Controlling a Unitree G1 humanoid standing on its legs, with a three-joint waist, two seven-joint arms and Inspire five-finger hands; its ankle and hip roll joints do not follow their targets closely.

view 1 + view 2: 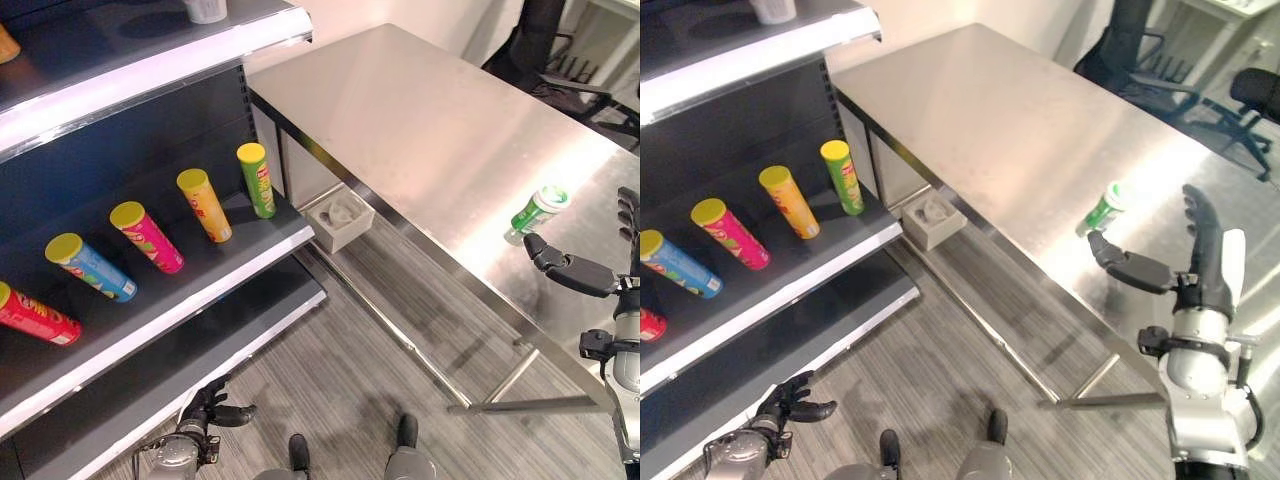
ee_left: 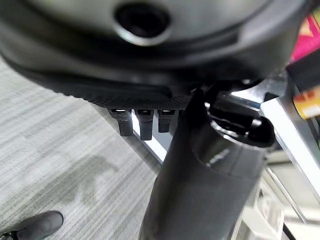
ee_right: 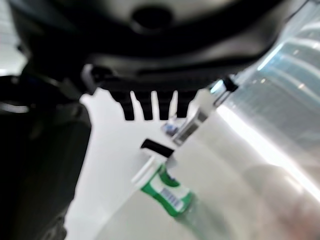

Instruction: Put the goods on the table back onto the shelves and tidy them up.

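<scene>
A green can with a white lid [image 1: 538, 210] stands upright on the steel table [image 1: 420, 110], near the right front edge. My right hand [image 1: 1200, 270] hovers just in front of it, open, fingers straight and thumb reaching toward the can [image 3: 162, 187] without touching it. Low by the floor, beside the bottom shelf, hangs my left hand [image 1: 210, 408] with relaxed fingers and nothing in it. On the middle shelf [image 1: 200, 280] stand a green tube [image 1: 256, 178], a yellow one [image 1: 205, 204], a pink one [image 1: 147, 236], a blue one [image 1: 90, 266] and a red one [image 1: 35, 318], side by side.
A grey box [image 1: 338, 218] sits on the floor under the table's left end. A white cup [image 1: 205, 8] stands on the top shelf. Office chairs [image 1: 1160, 60] stand beyond the table's far right side. Striped grey floor lies between shelf and table.
</scene>
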